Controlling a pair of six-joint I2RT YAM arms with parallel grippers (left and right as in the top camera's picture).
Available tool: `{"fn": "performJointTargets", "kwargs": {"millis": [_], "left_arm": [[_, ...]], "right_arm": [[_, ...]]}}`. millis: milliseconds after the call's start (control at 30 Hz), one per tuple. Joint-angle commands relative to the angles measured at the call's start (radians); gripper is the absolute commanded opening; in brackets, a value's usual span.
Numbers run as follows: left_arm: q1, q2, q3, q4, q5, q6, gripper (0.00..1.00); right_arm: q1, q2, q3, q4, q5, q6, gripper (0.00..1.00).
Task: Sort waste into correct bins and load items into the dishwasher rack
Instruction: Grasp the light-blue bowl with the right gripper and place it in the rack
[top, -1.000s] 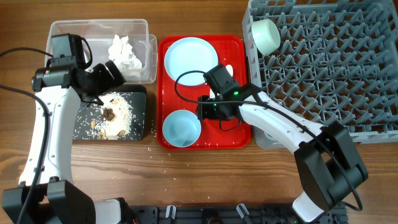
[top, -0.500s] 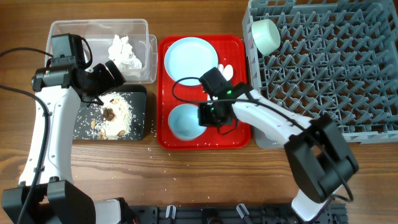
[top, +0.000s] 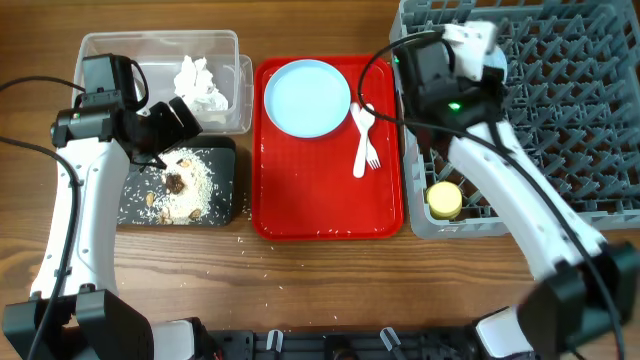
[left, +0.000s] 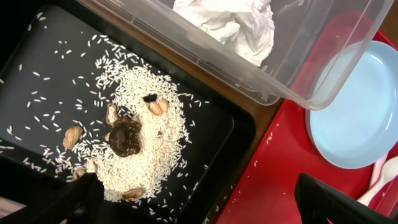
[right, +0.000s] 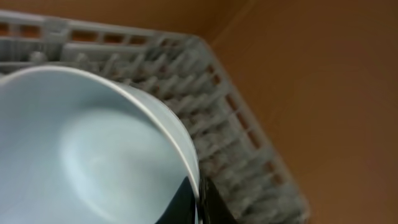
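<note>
Light blue round bowl tilted over the grey pegged plastic dishwasher rack, rim pinched in my right gripper, presumably to stand it between pegs. Left gripper spread, empty.

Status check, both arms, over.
Left end effector open over black tray. Right end effector shut on light blue bowl above rack corner. Plate, fork, spoon on red tray.

The light blue bowl hangs tilted over the grey rack.
</note>
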Motion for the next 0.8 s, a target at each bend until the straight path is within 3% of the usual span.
{"fn": "performJointTargets", "kwargs": {"millis": [0,100,533,567,633,700,767], "left_arm": [[0.006,-0.001,0.010,0.001,-0.006,0.005,1.00],[0.006,-0.001,0.010,0.001,-0.006,0.005,1.00],[0.006,-0.001,0.010,0.001,-0.006,0.005,1.00],[0.006,-0.001,0.010,0.001,-0.006,0.005,1.00],[0.006,-0.001,0.010,0.001,-0.006,0.005,1.00],[0.006,-0.001,0.010,0.001,-0.006,0.005,1.00],[0.006,-0.001,0.010,0.001,-0.006,0.005,1.00]], "right_arm": [[-0.002,0.124,0.001,0.149,0.246,-0.341,0.04],[-0.002,0.210,0.001,0.212,0.251,-0.464,0.04],[0.097,0.265,-0.074,0.167,0.178,-0.509,0.07],[0.113,0.265,-0.074,0.167,0.178,-0.509,0.18],[0.148,0.264,-0.074,0.167,0.178,-0.509,0.62],[0.173,0.264,-0.074,0.169,0.178,-0.509,0.79],[0.190,0.257,-0.072,0.187,0.142,-0.508,0.82]]}}
